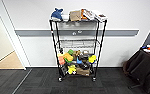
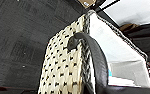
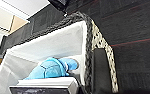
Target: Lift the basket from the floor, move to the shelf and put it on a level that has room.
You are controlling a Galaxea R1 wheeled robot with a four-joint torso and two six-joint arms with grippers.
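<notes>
Dark grey carpet floor (image 1: 41, 82) fronts a tall black wire shelf (image 1: 77, 45). The cream woven basket (image 2: 63, 65) hangs lifted near both wrists, mid-carry; both grippers closed on it. Next: approach the open second tier (image 1: 77, 43).

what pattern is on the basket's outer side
Cream weave with small dark flecks on the basket, clearest in the left wrist view.

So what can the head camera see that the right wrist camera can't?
Head view: the black shelf against the wall, with a blue whale plush on top and colourful toys low down. Right wrist view: the basket from close up, with its white lining and a light blue object inside. Both views take in the dark carpet floor.
</notes>
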